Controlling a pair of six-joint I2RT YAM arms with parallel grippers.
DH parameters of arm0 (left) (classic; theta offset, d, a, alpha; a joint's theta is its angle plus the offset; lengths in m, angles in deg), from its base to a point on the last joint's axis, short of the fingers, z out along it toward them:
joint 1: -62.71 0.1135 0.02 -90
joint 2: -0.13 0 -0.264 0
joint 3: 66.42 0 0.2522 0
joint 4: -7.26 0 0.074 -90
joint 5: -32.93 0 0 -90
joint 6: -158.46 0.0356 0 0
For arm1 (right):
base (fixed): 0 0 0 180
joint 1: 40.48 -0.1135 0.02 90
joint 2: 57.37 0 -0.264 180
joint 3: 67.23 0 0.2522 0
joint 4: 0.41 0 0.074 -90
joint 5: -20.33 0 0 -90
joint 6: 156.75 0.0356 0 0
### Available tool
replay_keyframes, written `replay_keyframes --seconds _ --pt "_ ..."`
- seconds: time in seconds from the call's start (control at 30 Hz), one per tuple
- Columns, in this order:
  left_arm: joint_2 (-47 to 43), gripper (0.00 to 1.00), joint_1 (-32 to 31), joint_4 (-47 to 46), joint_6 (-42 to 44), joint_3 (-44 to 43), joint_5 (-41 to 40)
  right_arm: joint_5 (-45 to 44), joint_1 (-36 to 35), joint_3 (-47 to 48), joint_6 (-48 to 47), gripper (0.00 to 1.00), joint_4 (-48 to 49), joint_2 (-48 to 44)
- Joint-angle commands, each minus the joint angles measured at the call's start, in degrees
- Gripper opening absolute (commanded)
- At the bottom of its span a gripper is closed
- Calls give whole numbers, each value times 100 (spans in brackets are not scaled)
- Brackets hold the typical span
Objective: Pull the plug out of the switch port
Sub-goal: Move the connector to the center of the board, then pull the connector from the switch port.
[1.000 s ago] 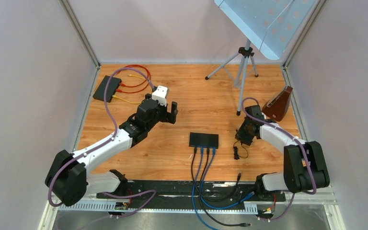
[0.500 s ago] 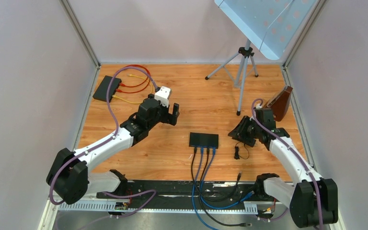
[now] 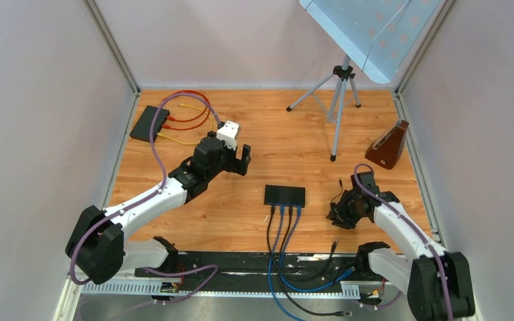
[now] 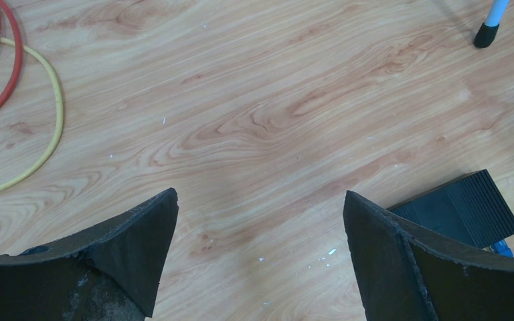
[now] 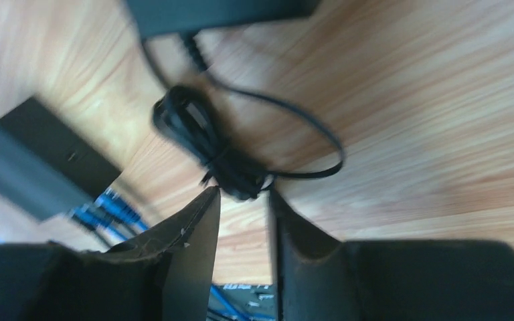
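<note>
The wooden table (image 3: pixel 274 134) takes up the middle of the top view. The black switch (image 3: pixel 284 195) lies just below centre. Its plugs (image 3: pixel 285 208) sit in a row along its lower edge, and their black and blue cables (image 3: pixel 280 234) trail toward the bottom of the frame. All of them look seated, so the pull seems not to have begun.

To do this step well, the working arm should come in at the switch's lower edge. Its jaws should close across one plug's body rather than its cable, then draw straight back along the port's line toward the bottom of the frame. The switch looks light and unfixed, so it will probably slide with the pull unless the other arm pins it down.

The left gripper (image 4: pixel 260 196) hangs over bare wood up and left of the switch, spread wide and holding nothing. The right gripper (image 5: pixel 242 194) is at the lower right of the top view, to the right of the switch. Its jaws are narrowly apart with wood showing between them, and they clamp nothing. A coil of black cord (image 5: pixel 201 134) lies just past its tips. The wrist view is blurred, so I cannot tell whether the tips touch it.
</note>
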Motion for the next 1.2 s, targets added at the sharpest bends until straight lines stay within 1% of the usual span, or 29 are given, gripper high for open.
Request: replay_keyframes --seconds 0.0,0.07,0.13,0.23,0.33,0.4,0.47,0.53,0.6,0.63,0.67,0.7,0.73,0.77,0.8,0.83,0.87,1.0,1.17 --pt "59 100 17 -143 68 -252 55 -1392 0 609 226 34 -75 887" --pt "95 100 17 -58 80 -317 60 -1612 -1 894 175 34 -58 1246" --pt "98 100 17 -61 68 -321 49 -2066 18 1000 166 35 102 1507" --pt "79 100 17 -71 55 -307 57 -2590 19 1303 -182 35 284 1915" --pt "72 100 15 -49 79 -307 53 -2682 21 1645 -734 35 459 2386" --pt "76 100 16 -37 105 -301 37 -2315 22 1854 -1115 34 547 2588" --pt "91 100 17 -34 127 -299 38 -1689 -24 1939 -1410 34 659 2494" --pt "127 100 17 -63 184 -284 98 -989 -127 1762 -1517 37 1079 2064" --pt "222 100 17 -79 314 -278 306 -299 -177 1461 -1475 43 1505 1497" --pt "261 100 15 -70 365 -289 393 7 -191 1282 -1378 48 1740 1219" --pt "339 100 16 -87 535 -307 683 246 -197 1110 -1272 58 1950 965" --pt "390 100 16 -177 638 -316 872 501 -195 926 -1140 63 2148 732" --pt "533 100 17 -233 860 -364 1266 721 -197 750 -983 64 2352 563" --pt "714 100 12 -266 1002 -424 1467 1040 -202 566 -806 65 2563 406" --pt "824 100 10 -242 1272 -574 1958 1262 -221 398 -566 65 2755 301" --pt "1057 100 11 -143 1433 -651 2225 1430 -257 222 -397 66 2944 230" --pt "1166 100 9 -84 1753 -802 2769 1540 -317 68 -240 66 3098 187" --pt "1696 100 -107 336 2450 -1199 3557 1482 -869 -373 229 66 3456 166" --pt "2089 100 -532 1005 3267 -1459 3761 1455 -1352 -729 673 66 3749 409"
